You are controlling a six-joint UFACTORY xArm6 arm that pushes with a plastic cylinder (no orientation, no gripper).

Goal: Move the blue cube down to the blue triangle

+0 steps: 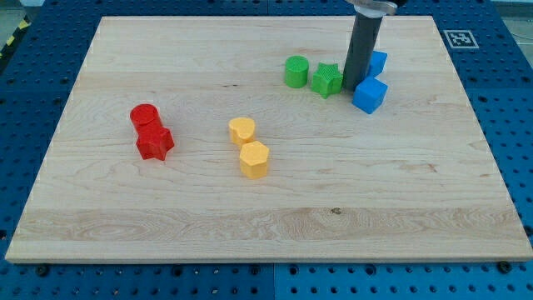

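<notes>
1. My tip (352, 87): a bare rod with no fingers, so nothing is pinched.
2. Blue cube (370, 95) touches it on the view's right; blue triangle (379, 62) sits just beyond.
3. Best approach, judged: push gently, keeping contact centred.

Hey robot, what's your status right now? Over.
My tip down between green star block and blue cube. Second blue block just behind the cube, shape unclear. Nothing blocking.

My rod (363, 50) is a straight, smooth cylinder — dark grey, almost black, with a faint sheen — under a paler metallic collar (376, 7) at the view's top.
</notes>
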